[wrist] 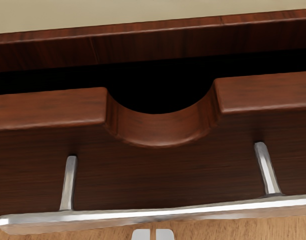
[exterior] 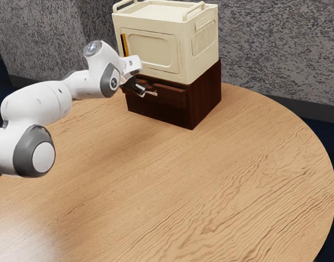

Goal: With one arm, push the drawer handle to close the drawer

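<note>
- Wall (exterior: 276,49), grey and speckled, standing past the table's twelve o'clock edge in the exterior view.
- Table (exterior: 210,180), round, pale wood grain.
- Arm (exterior: 39,103), white with grey joints, entering from nine o'clock in the exterior view.
- Box (exterior: 153,49), cream, with raised side rails; set on the cabinet.
- Cabinet (exterior: 208,95), dark red-brown wood, near the table's twelve o'clock edge.
- Drawer (exterior: 175,97), matching wood, in the cabinet; partly open, a dark gap between its front panel and the cabinet.
- Hand (exterior: 138,89), black, at the cabinet's ten o'clock in the exterior view; narrow, its two tips side by side with a thin gap, nothing seen gripped. Close by the handle; contact cannot be told.
- Handle (wrist: 158,213), silver bar on two posts, fixed to the drawer's front; at the hand's four o'clock in the exterior view.
- Strip (exterior: 124,45), orange and black, upright at nine o'clock on the box's front.
- Notch (wrist: 160,131), rounded, cut in the drawer front's upper edge.
</note>
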